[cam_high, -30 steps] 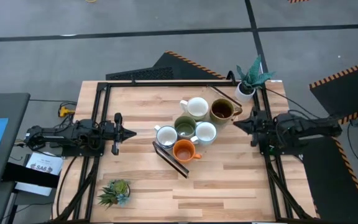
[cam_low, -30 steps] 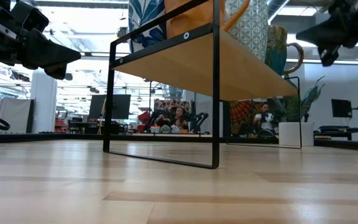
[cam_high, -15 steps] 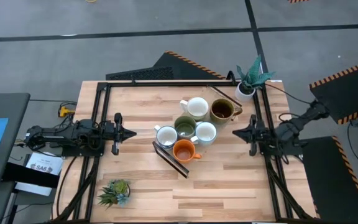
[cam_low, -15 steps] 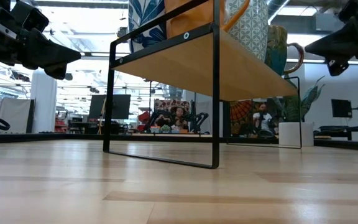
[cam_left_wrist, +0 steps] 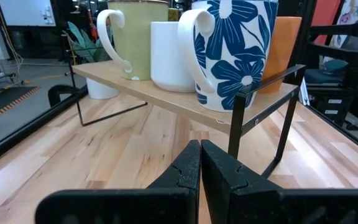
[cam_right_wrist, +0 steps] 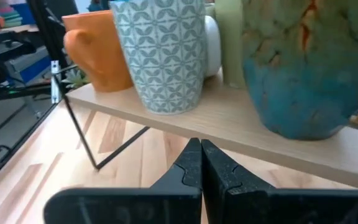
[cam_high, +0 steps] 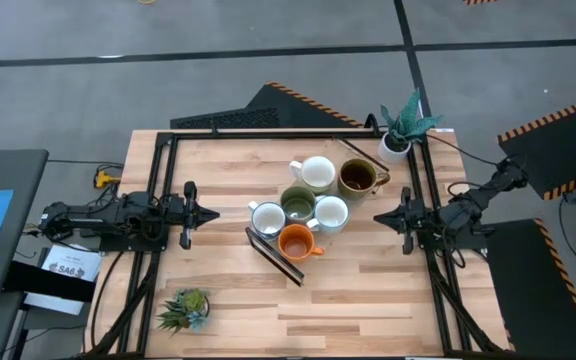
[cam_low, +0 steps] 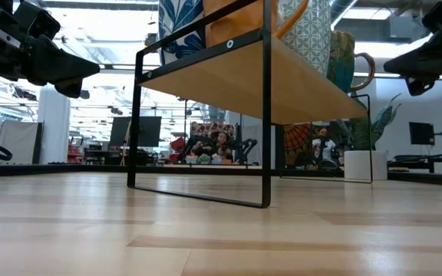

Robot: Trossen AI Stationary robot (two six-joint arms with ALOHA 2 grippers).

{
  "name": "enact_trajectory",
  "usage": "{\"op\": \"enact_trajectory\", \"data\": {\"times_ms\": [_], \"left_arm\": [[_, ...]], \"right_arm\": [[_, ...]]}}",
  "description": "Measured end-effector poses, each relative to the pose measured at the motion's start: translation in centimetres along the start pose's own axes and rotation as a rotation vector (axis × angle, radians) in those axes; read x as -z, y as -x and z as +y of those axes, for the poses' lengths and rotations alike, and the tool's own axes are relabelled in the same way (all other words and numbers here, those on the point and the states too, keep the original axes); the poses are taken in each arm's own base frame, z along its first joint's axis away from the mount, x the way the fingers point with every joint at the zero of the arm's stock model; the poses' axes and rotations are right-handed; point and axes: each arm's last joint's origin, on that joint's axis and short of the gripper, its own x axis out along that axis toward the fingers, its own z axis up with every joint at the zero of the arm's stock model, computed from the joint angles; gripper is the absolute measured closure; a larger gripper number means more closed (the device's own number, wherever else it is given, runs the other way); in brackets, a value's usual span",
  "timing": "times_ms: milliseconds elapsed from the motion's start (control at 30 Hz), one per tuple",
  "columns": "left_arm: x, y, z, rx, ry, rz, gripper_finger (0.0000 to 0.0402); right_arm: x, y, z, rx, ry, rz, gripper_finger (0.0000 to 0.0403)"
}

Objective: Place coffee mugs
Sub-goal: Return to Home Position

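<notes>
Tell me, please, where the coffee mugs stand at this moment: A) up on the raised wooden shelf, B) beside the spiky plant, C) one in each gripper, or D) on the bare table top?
A: the low view shows the mugs standing on the raised shelf, while the left gripper and right gripper are shut and empty.

Six coffee mugs (cam_high: 298, 205) cluster mid-tabletop; left gripper (cam_high: 211, 214) sits near the left edge, right gripper (cam_high: 381, 218) near the right edge, both pointing inward.
</notes>
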Motion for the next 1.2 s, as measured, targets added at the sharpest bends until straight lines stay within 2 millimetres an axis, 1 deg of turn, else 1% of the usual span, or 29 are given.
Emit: {"op": "enact_trajectory", "data": {"times_ms": [300, 533, 733, 800, 900, 933, 1000, 1133, 1167, 1200], "left_arm": [[0.0, 0.0, 0.0, 0.0, 0.0, 0.0, 0.0401], [0.0, 0.0, 0.0, 0.0, 0.0, 0.001, 0.0401], [0.0, 0.0, 0.0, 0.0, 0.0, 0.001, 0.0401], [0.0, 0.0, 0.0, 0.0, 0.0, 0.001, 0.0401], [0.0, 0.0, 0.0, 0.0, 0.0, 0.001, 0.0401], [0.0, 0.0, 0.0, 0.0, 0.0, 0.0, 0.0401], [0.0, 0.0, 0.0, 0.0, 0.0, 0.001, 0.0401], [0.0, 0.0, 0.0, 0.0, 0.0, 0.001, 0.0401], [0.0, 0.0, 0.0, 0.0, 0.0, 0.0, 0.0401], [0.0, 0.0, 0.0, 0.0, 0.0, 0.002, 0.0401]], "right_arm": [[-0.1, -0.4, -0.7, 0.035, 0.014, 0.004, 0.0385], [-0.7, -0.8, -1.2, 0.029, 0.038, -0.031, 0.0385], [-0.6, -0.9, -1.4, 0.044, 0.047, -0.016, 0.0384], [-0.2, -1.0, -1.3, 0.034, 0.045, -0.024, 0.0382], [1.3, -1.3, -1.3, 0.019, 0.053, -0.019, 0.0381], [1.3, -1.3, -1.3, 0.013, 0.042, -0.04, 0.0381], [1.0, -1.1, -1.3, 0.009, 0.056, -0.05, 0.0381], [-0.5, -0.3, -1.4, 0.001, 0.072, -0.109, 0.0381], [-0.6, -0.2, -1.4, 0.001, 0.076, -0.108, 0.0381], [-0.3, -0.2, -1.5, 0.003, 0.089, -0.084, 0.0381]]}}
